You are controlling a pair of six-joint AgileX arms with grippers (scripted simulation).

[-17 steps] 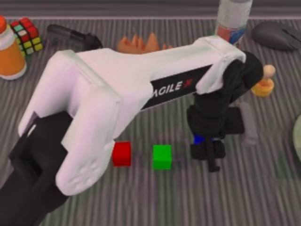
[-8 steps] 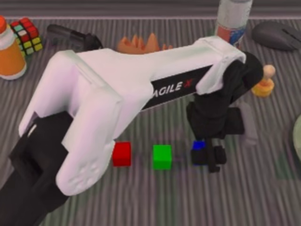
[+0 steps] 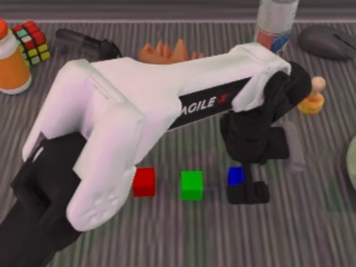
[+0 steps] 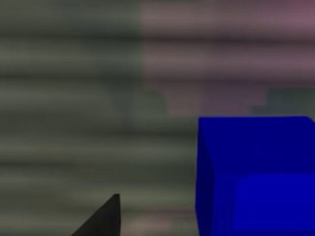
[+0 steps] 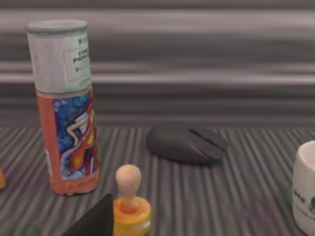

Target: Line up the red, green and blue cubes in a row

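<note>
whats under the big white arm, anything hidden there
The left arm covers much of the table. Showing past it: the red cube, green cube, blue cube and orange spikes. Anything beneath it is covered.

I see one table (image 3: 311, 233), grey ribbed surface with dark lengthwise grooves, under even light; a pale band (image 3: 167, 10) along its far edge.

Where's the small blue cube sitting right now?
In the top view the small deep-blue matte cube sits on the table right of centre, at the right end of the row beside the bright green cube, with the left gripper just beside it.
</note>
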